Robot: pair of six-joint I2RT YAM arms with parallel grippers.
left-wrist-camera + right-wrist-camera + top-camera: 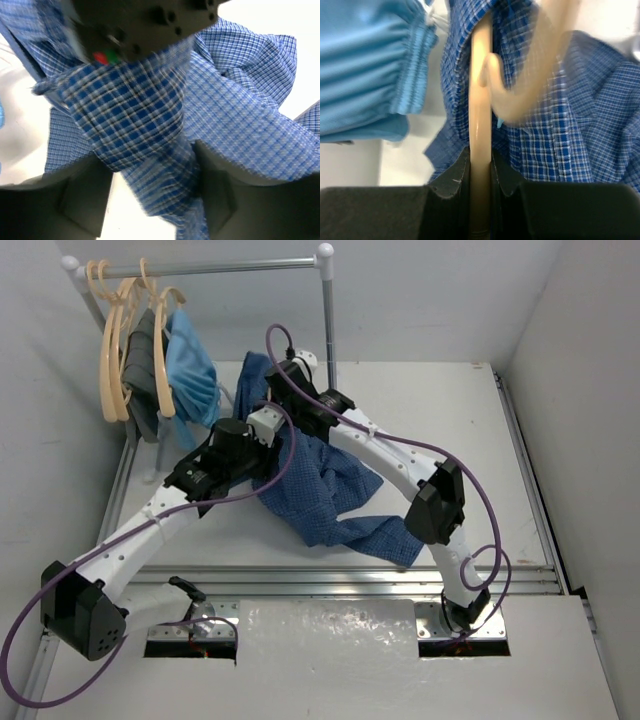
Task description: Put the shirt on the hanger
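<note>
The top view is lit brightly and evenly from above: the white table and walls are rendered without harsh glare, and only soft, faint shadows are cast under the arms and the shirt. Straight rails are bowed slightly toward the frame edges. In the left wrist view the bare table is blown out to white at upper right, the check pattern is smeared by blur across the middle and top, and the left fingers are left dark and unfocused. In the right wrist view the hanger is shown sharply along its straight bar, its curved part is blurred and ghosted, and the right fingers are underexposed.
</note>
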